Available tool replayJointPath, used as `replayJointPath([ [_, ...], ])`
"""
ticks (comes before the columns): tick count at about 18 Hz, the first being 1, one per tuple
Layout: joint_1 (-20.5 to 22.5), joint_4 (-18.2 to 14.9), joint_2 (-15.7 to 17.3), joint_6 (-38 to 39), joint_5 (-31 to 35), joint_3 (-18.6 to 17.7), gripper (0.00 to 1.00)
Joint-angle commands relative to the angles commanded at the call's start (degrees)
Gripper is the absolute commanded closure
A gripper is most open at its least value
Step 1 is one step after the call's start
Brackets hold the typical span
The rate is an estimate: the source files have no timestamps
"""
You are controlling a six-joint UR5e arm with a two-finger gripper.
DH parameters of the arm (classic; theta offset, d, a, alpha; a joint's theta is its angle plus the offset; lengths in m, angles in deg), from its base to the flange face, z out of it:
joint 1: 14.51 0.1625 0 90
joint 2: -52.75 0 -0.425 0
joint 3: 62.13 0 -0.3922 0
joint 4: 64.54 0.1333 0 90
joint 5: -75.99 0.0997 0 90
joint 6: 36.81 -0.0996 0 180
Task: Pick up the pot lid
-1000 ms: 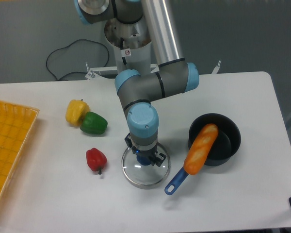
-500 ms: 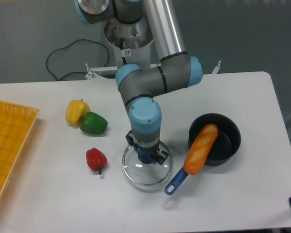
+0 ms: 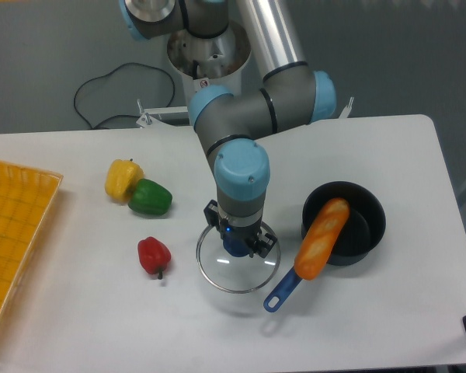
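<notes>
Since the last frame the pot lid (image 3: 237, 275) has come up a bit, claw (image 3: 237, 233) and all. It's clamped on the blue knob (image 3: 234, 247), over the bench (image 3: 140, 326), between the red pepper (image 3: 154, 255) and blue handle (image 3: 283, 291).

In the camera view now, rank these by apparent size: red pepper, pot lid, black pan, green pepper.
1. Pot lid and black pan: too alike to rank
2. Green pepper
3. Red pepper

Passage between lid (image 3: 231, 273) and red pepper (image 3: 154, 255); blue handle (image 3: 282, 291) crowds opposite side.
</notes>
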Motion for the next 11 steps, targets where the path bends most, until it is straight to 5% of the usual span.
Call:
replayJointPath([
  [4, 1.7, -2.5, 2.5, -8.1, -0.4, 0.1, 0.61],
  [11, 3.2, -2.9, 3.2, -9.4, -1.0, -0.3, 0.61],
])
